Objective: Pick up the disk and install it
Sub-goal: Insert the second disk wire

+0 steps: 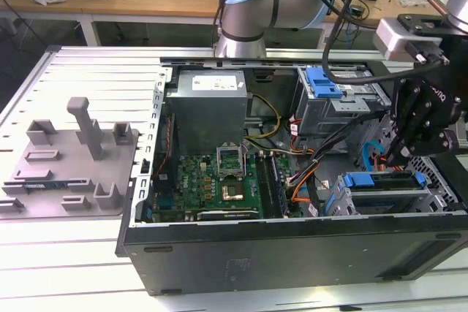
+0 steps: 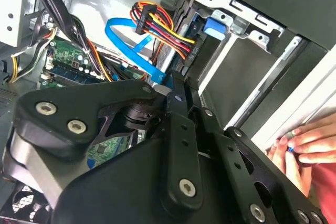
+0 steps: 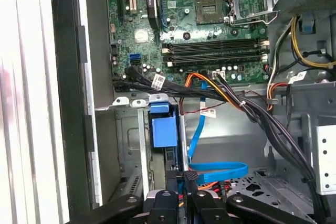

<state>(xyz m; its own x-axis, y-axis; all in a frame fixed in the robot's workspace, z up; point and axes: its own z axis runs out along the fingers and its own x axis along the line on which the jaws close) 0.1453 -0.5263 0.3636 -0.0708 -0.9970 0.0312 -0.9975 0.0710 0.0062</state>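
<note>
Hovering over the open computer case (image 1: 292,253), the gripper (image 1: 409,153) hangs inside near the drive cage (image 1: 387,199), at the end away from the power supply (image 1: 208,104). The disk (image 1: 384,193) looks already seated in that cage, lying flat, blue bracket on top, long axis running along the case's near wall. It sits right below the fingertips, so it's basically straight down from them. In the first wrist view the fingertips (image 3: 190,178) come together just above the blue latch (image 3: 163,129) and a blue data cable (image 3: 220,170). I'd call the jaws narrow, nearly pinched, most likely holding something thin. A person's hand (image 2: 307,142) rests by the case edge.
</note>
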